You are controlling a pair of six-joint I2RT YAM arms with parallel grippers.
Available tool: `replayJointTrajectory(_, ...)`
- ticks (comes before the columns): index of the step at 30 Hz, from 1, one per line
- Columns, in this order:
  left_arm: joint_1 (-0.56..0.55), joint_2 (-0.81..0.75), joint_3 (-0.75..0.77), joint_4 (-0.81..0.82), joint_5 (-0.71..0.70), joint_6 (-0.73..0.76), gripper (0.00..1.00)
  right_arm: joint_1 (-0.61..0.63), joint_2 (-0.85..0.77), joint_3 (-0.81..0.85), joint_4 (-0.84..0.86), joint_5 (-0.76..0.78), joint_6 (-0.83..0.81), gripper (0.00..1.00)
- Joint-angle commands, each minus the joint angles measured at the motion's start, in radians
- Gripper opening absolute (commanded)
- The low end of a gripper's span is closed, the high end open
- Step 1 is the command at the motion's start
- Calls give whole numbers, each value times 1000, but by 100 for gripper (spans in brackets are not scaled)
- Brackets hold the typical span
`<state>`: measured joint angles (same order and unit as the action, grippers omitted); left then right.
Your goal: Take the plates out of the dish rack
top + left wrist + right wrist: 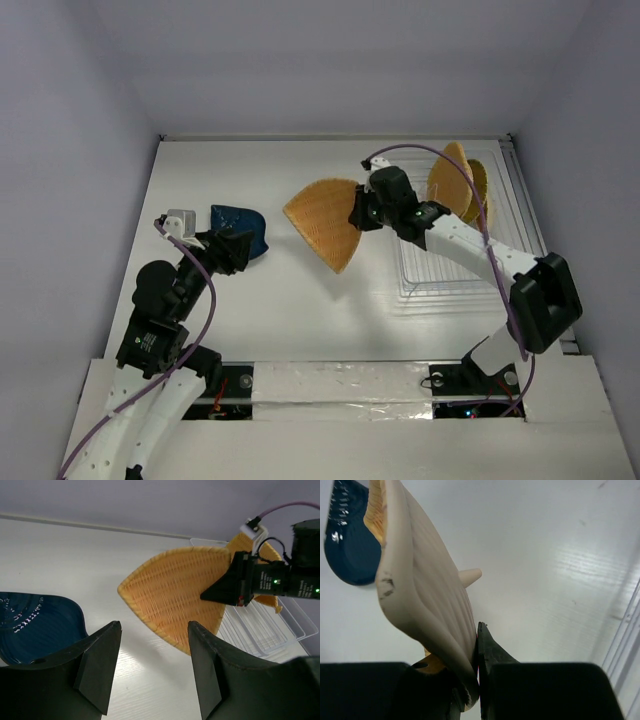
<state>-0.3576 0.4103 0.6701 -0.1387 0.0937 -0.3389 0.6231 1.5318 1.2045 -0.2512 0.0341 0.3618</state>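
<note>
My right gripper [357, 212] is shut on the edge of the orange-yellow leaf-shaped plate [323, 222] and holds it above the table, left of the white wire dish rack [520, 215]. In the right wrist view the plate's pale underside [422, 595] sits clamped between my fingers. It also shows in the left wrist view [175, 597]. Three orange-yellow plates [458, 182] stand upright in the rack. The dark blue plate [238, 228] lies on the table at the left. My left gripper [232, 250] is open and empty beside it, over bare table [152, 675].
Grey walls close in the table on the left, back and right. The rack's wire grid [260, 630] lies at the table's right side. A taped strip [340, 385] runs along the near edge between the arm bases.
</note>
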Motion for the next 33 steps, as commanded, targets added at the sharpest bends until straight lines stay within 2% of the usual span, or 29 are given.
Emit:
replayJointTrajectory(1,6,10,16,56,15,-2,53,-2,0,4,177,-123,58,0)
replayJointTrajectory(9,15,15,14,59,21,-3,58,-2,140,-74,339,-240,152,0)
replayJointTrajectory(17,16,10,13,56,21,-5,62,-2,197,-94,325,-102,183,2)
replayJointTrajectory(20,16,13,13,56,23,-5,63,-2,215,-103,317,-68,186,10)
replayJointTrajectory(21,16,13,13,57,23,-5,63,-2,223,-100,311,-57,186,18)
replayJointTrajectory(23,16,13,13,56,23,-3,63,-2,240,-106,303,-46,196,23)
replayJointTrajectory(25,16,13,13,54,24,-3,63,-2,241,-120,296,5,201,37)
replayJointTrajectory(26,16,12,13,54,24,-3,63,-2,240,-123,291,6,203,37)
replayJointTrajectory(30,16,5,13,54,26,-5,63,-2,225,-149,277,75,206,53)
replayJointTrajectory(32,16,5,13,54,26,-5,63,7,218,-163,271,101,213,54)
replayJointTrajectory(33,16,4,13,54,28,-5,63,7,211,-167,268,115,216,58)
